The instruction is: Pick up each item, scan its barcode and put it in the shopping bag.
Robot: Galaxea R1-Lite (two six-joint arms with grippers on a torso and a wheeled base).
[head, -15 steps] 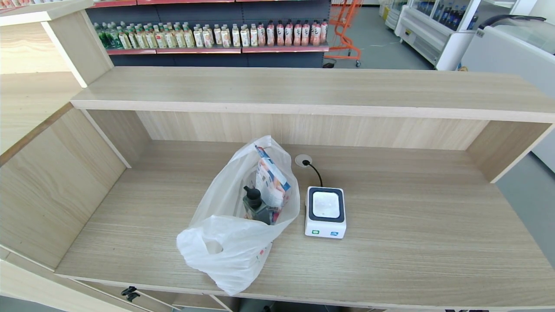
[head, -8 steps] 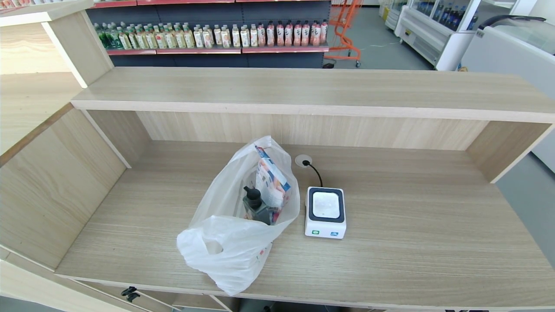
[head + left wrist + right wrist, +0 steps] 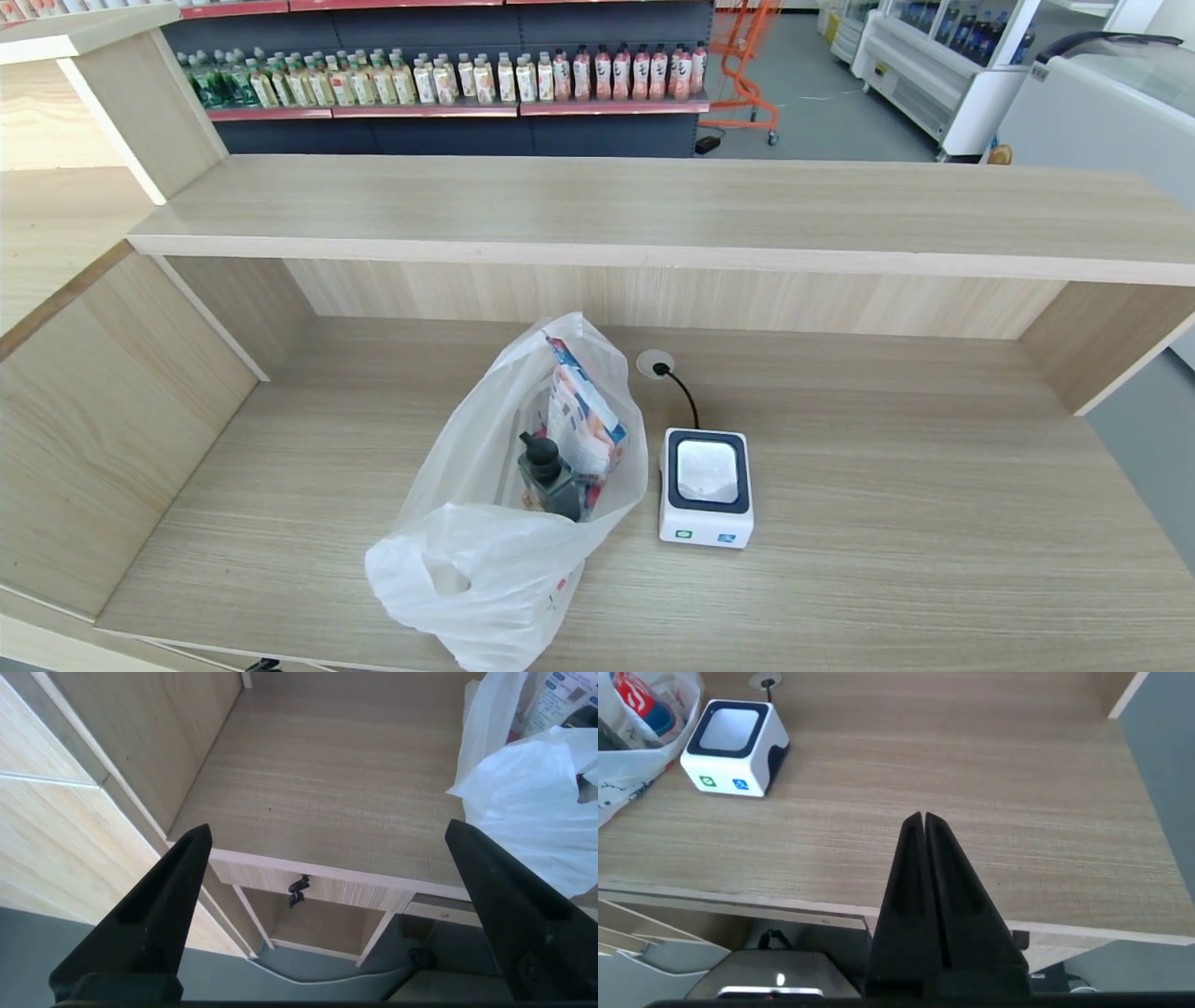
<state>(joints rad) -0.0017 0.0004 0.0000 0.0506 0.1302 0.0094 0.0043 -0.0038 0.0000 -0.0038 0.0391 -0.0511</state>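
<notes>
White plastic shopping bag [image 3: 485,569], containing a dark bottle [image 3: 549,478] and a snack packet [image 3: 581,422], is seen ahead and rightward of the left gripper [image 3: 329,833], which is spread wide and empty. The right gripper [image 3: 923,819] is pressed closed on nothing, with the scanner [image 3: 733,749] placed ahead and leftward of it.

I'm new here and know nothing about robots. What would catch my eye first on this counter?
A white shopping bag slumps open near the front edge of the wooden counter, with a dark bottle and a colourful packet standing inside. Right beside it, on the robot's right, sits a small white scanner, its black cable running back to a hole in the counter.
</notes>
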